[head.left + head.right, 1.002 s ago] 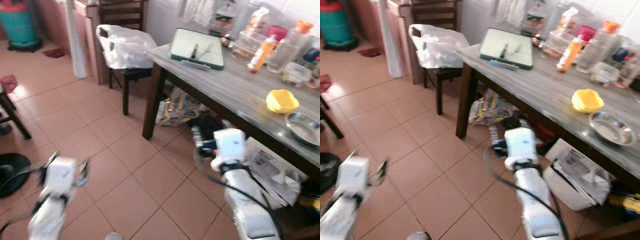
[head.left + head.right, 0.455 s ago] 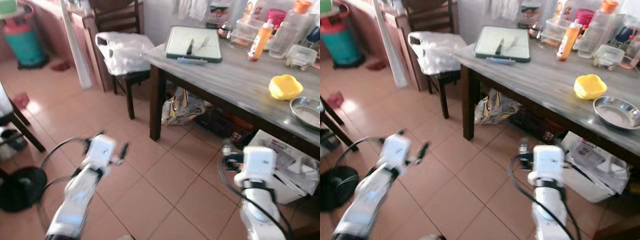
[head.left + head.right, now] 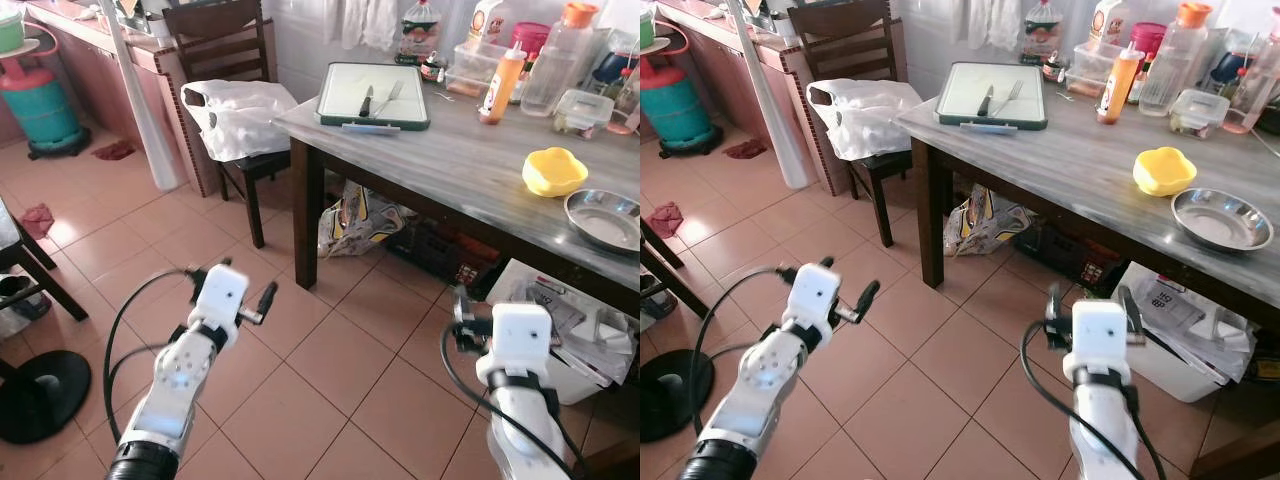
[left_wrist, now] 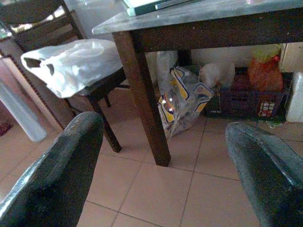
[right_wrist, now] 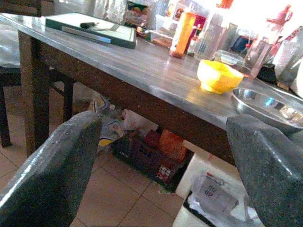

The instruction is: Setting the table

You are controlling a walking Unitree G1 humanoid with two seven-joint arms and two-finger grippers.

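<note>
Table (image 3: 1080,165): grey wooden top on dark legs, ahead of the robot and to its right; every place below is given from it.
Tray (image 3: 990,97): green-rimmed, white inside, at the table's far left corner; long axis runs roughly away from the robot.
Knife (image 3: 984,100): lies in the tray, dark handle, long axis along the tray's length.
Fork (image 3: 1007,97): just beside the knife in the tray, lying nearly the same way.
Bowl (image 3: 1165,171): yellow, on the table near its front edge, toward the right.
Dish (image 3: 1222,219): steel, just beside the bowl, further right, near the front edge.
Bottles and tubs (image 3: 1160,75): crowded along the table's back edge.
Chair (image 3: 855,70): at the table's left end, a white bag (image 3: 865,115) on its seat.
Left gripper (image 3: 825,290): about level with the table top, over the tiled floor off the table's left corner; fingers spread, nothing between them.
Right gripper (image 3: 1090,305): off the table's front edge, slightly above the top; fingers spread wide, holding nothing.
Key relation: bowl and dish lie forward of and slightly below the right gripper, which I judge the nearer arm for them; the tray's cutlery lies forward and to the right of the left gripper, the nearer arm there.
Stage: my guess is approach only, with nothing grasped yet and both arms needing to reach forward over the table top first.
</note>
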